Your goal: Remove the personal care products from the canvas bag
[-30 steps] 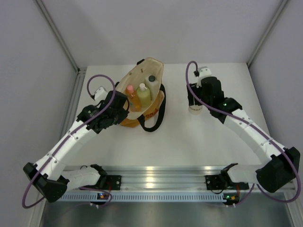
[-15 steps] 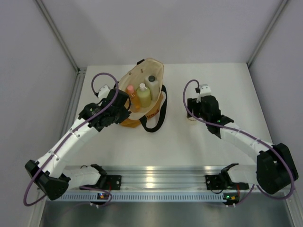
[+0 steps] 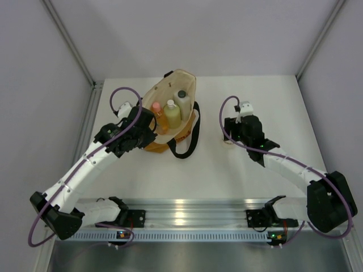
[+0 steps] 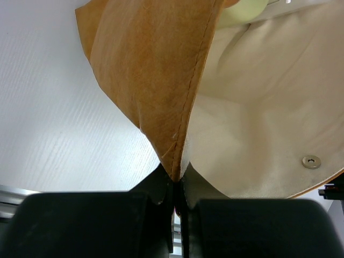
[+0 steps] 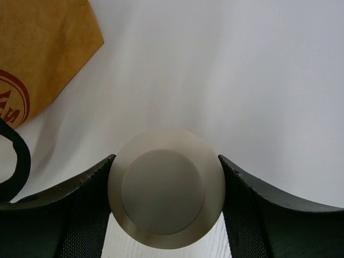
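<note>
The canvas bag [image 3: 182,131] stands open at the table's back middle. Inside it stand the orange-pink bottle [image 3: 157,114], the pale yellow-green bottle [image 3: 172,113] and the white bottle with dark cap [image 3: 182,100]. My left gripper [image 3: 148,127] is shut on the bag's left rim; in the left wrist view the jaws [image 4: 177,180] pinch the mustard edge of the bag [image 4: 156,70]. My right gripper [image 3: 231,139] sits low to the right of the bag. It is shut on the squat white jar [image 5: 165,194], with both fingers against its sides.
The bag's black strap [image 3: 182,148] loops onto the table at its near right, and it also shows at the left edge of the right wrist view [image 5: 13,161]. A metal snap [image 4: 310,161] sits on the bag's inner lining. A rail [image 3: 187,218] runs along the near edge.
My right arm has come straight down with the white jar, then stayed still. My left arm shifted slightly while holding the bag rim.
</note>
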